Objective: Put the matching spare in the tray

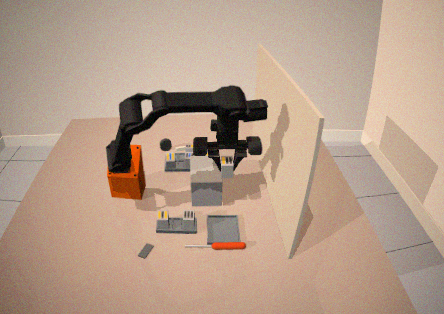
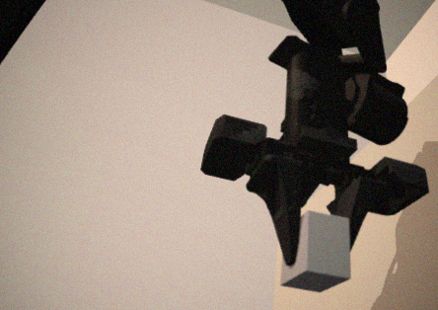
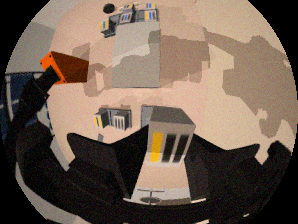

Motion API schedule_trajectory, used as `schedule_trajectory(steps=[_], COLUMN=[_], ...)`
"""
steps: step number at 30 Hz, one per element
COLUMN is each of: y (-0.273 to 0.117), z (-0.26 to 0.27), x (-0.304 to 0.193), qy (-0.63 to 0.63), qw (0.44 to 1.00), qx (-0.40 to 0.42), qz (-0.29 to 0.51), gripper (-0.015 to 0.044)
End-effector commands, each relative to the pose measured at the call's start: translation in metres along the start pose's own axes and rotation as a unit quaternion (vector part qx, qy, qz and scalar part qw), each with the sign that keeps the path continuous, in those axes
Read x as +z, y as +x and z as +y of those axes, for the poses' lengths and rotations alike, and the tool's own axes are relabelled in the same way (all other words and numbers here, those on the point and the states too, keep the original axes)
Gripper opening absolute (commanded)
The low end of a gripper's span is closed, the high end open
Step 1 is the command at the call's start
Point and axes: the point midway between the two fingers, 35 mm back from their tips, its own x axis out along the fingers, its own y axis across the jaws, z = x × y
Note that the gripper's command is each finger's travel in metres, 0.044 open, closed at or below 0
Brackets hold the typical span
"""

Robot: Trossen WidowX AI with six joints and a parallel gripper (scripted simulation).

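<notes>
My gripper (image 1: 227, 169) (image 2: 321, 249) (image 3: 165, 129) is shut on a grey spare unit (image 1: 227, 162) (image 2: 328, 247) (image 3: 172, 119). In the wrist view its label shows one yellow and two dark bars. The held unit hangs in the air beside the right side of a large grey block (image 1: 207, 193) (image 3: 136, 70), between it and the tall panel. The shallow grey tray (image 1: 223, 229) (image 3: 146, 116) lies in front of the block, partly hidden by the held unit in the wrist view. I cannot tell which unit is the mounted one; no printed back code is readable.
A front rack (image 1: 175, 225) holds two units. A back rack (image 1: 176, 169), partly hidden, holds units with yellow and blue marks. A tall panel (image 1: 292, 155) stands on the right. A red-handled screwdriver (image 1: 228, 246), a dark flat piece (image 1: 145, 251) and a black round object (image 1: 165, 144) are also there.
</notes>
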Motion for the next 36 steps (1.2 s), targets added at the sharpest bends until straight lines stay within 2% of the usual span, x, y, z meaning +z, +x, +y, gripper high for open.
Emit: schedule_trajectory(steps=[1, 6, 36], y=[0.000, 0.002, 0.025], z=[0.003, 0.008, 0.004], x=[-0.043, -0.072, -0.073], qy=[-0.009, -0.016, -0.016], qw=[1.000, 0.999, 0.999], qx=[0.004, 0.011, 0.011], qz=[0.018, 0.030, 0.029], gripper=[0.0000, 0.0000, 0.0000])
